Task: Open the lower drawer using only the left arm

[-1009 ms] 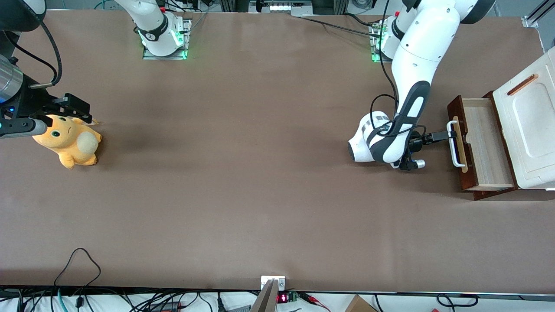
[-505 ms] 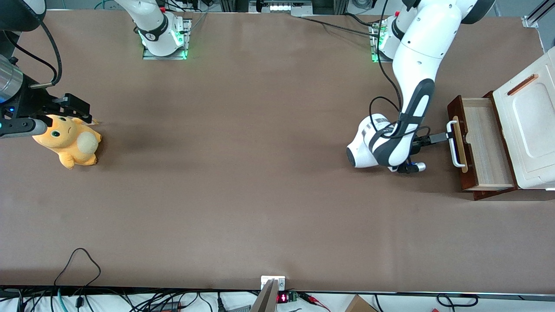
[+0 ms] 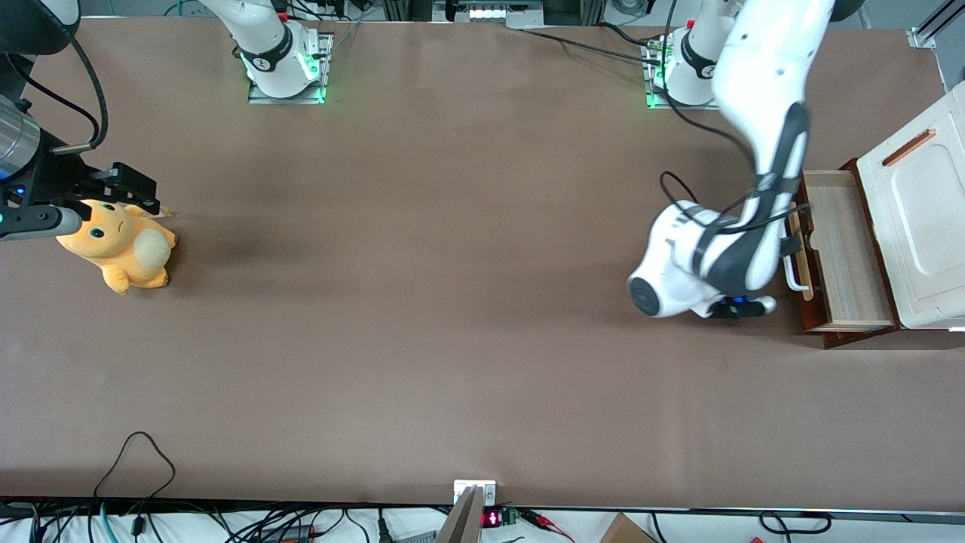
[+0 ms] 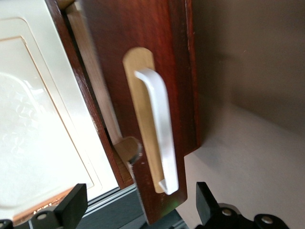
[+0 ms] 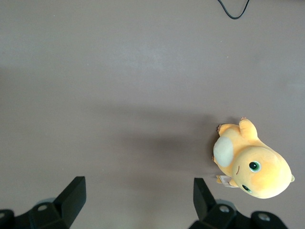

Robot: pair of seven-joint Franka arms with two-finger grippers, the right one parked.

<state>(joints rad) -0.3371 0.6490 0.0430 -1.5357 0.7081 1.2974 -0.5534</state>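
Note:
The lower drawer (image 3: 848,249) stands pulled out of the white cabinet (image 3: 920,219), showing its pale wood inside. Its dark red-brown front (image 4: 176,57) carries a white bar handle (image 4: 159,119) on a pale strip; that handle (image 3: 791,277) is partly covered by the left arm (image 3: 761,90). My gripper (image 4: 138,202) hovers above the drawer front, open, with its black fingers (image 4: 71,210) wide apart and nothing between them. It touches neither the handle nor the front. In the front view the gripper (image 3: 790,244) is mostly hidden under the wrist.
The white cabinet top (image 4: 33,119) has an orange-brown slot (image 3: 908,147). An orange plush toy (image 3: 121,245) lies toward the parked arm's end of the table. A black cable loop (image 3: 136,460) lies near the table's front edge.
The gripper was at the handle earlier; now it is off it. The wrist has swung toward the cabinet and sits in front of the drawer front. The drawer has not moved.

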